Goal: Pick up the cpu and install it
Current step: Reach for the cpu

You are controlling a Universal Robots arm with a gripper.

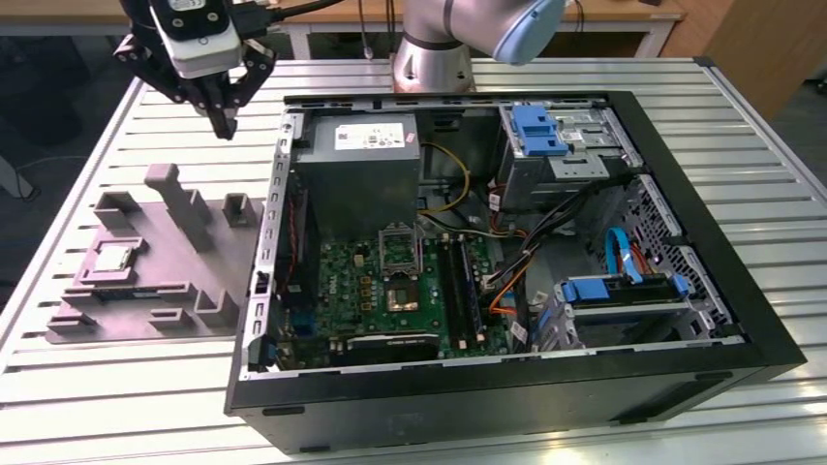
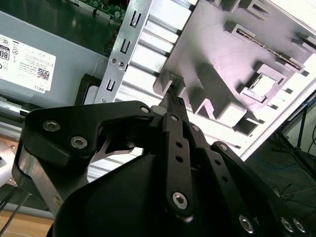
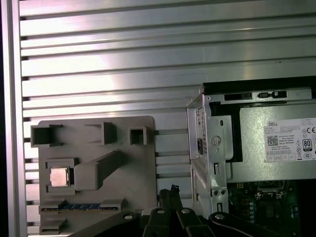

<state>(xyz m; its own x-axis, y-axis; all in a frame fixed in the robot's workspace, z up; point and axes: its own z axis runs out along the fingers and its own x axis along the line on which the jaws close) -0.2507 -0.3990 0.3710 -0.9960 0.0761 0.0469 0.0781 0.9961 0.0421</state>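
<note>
One cpu lies flat in a square recess of the grey plastic block, at the exterior view's left, about mid-height. It looks light, stiff and easily damaged, with a slick metal top; its thin opposite edges seem the safest hold. At the upper part of the exterior view's left the gripper hangs well apart from it, fingers drawn together on nothing. Toward the centre, the open computer case holds a grey metal box bearing a white label with small print and codes.
</note>
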